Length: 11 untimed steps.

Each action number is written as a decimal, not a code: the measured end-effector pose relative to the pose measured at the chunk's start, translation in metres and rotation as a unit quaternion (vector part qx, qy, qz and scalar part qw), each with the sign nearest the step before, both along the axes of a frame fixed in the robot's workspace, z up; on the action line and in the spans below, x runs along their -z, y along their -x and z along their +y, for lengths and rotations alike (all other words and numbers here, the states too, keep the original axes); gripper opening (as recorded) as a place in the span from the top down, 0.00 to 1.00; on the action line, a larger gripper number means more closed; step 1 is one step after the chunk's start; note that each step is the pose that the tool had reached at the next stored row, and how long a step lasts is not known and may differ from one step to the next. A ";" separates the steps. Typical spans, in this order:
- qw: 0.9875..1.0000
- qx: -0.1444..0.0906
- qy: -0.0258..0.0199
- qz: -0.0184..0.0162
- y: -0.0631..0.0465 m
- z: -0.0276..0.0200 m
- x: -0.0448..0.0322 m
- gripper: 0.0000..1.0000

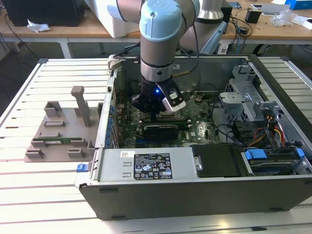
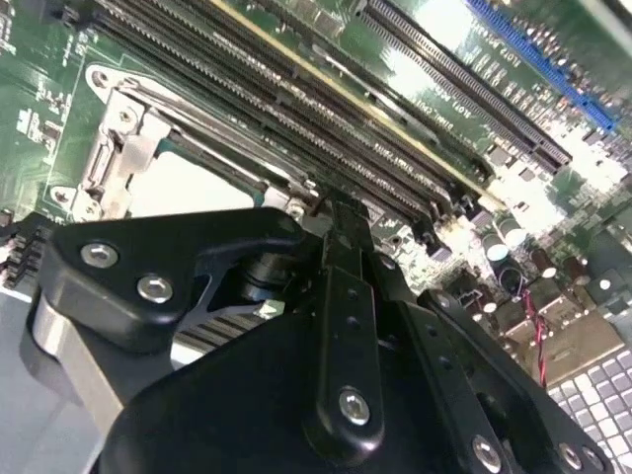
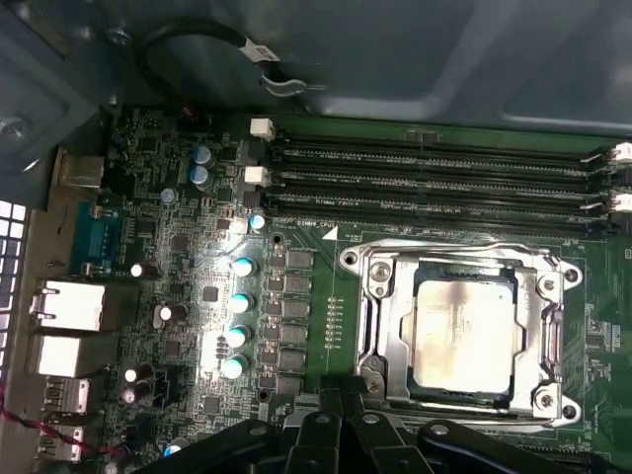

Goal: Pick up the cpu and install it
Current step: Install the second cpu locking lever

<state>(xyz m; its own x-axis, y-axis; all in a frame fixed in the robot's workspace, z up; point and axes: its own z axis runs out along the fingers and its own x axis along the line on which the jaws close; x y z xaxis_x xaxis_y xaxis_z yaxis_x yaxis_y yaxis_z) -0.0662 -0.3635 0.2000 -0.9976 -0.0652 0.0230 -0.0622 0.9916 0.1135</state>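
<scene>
Inside socket frame (image 3: 459, 331), cpu (image 3: 462, 331) seated; memory slots (image 3: 434, 183) beside, gripper (image 3: 346, 434) near

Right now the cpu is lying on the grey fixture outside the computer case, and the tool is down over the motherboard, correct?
Not quite. The cpu sits inside the metal socket frame on the motherboard, as the first wrist view shows. The tool is indeed down over the motherboard.

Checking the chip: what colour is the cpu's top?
Silvery-white metal, on the cpu, clearest in the first wrist view.
</scene>
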 end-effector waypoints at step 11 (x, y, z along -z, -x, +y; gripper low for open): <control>1.000 0.000 0.013 -0.002 -0.016 0.0154 -0.0094 0.89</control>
<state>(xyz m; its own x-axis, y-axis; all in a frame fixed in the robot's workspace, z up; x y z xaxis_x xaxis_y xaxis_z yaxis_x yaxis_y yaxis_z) -0.0501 -0.3480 0.2094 -0.9977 -0.0646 0.0200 -0.0626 0.9943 0.0866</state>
